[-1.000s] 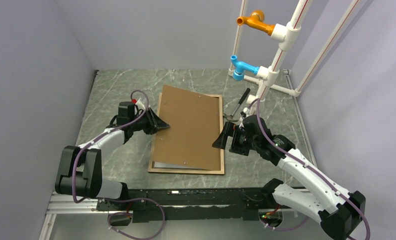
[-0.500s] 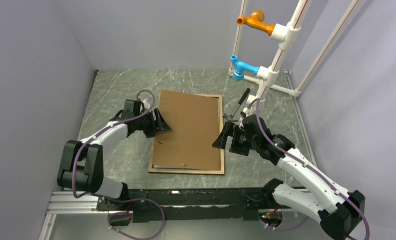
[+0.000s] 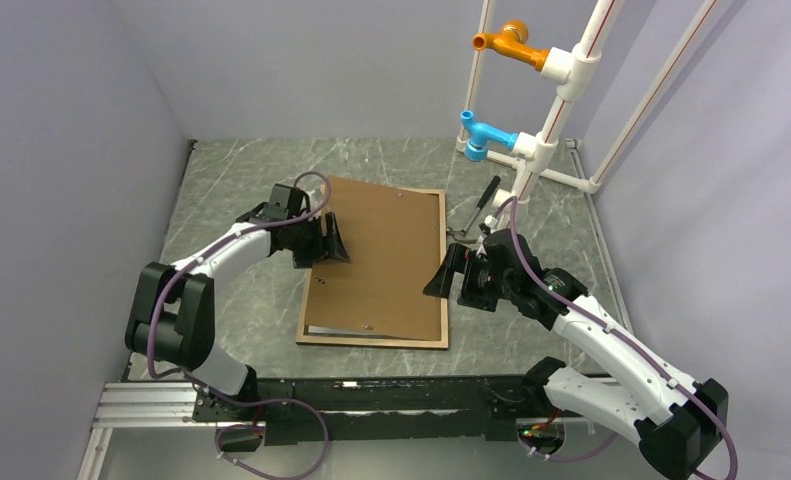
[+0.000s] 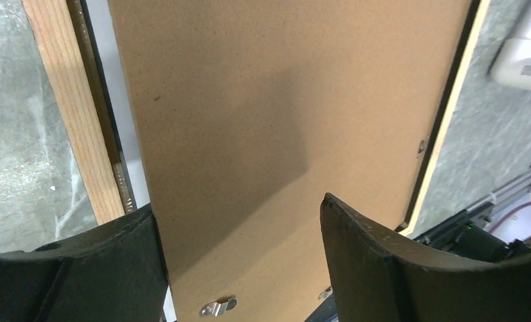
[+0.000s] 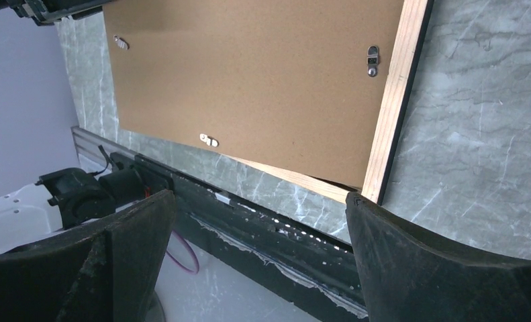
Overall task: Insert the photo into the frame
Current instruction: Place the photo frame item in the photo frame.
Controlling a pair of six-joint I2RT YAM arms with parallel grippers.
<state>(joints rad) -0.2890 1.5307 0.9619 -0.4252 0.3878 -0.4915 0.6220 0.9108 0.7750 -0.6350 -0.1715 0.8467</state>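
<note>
The frame lies back up on the table, its wood rails showing. The brown backing board lies on it, slightly askew. Of the photo only a thin white strip shows, between the board and the near rail. My left gripper hovers open over the board's left edge, with the board below its fingers. My right gripper stands open beside the right rail, nothing between its fingers.
A white pipe rack with an orange fitting and a blue fitting stands at the back right. A black-handled tool lies just right of the frame's far corner. Grey walls close in on three sides.
My left gripper let go of the board's left edge, opened and turned in place over it. The board has settled more squarely onto the frame. The right arm has not moved.
</note>
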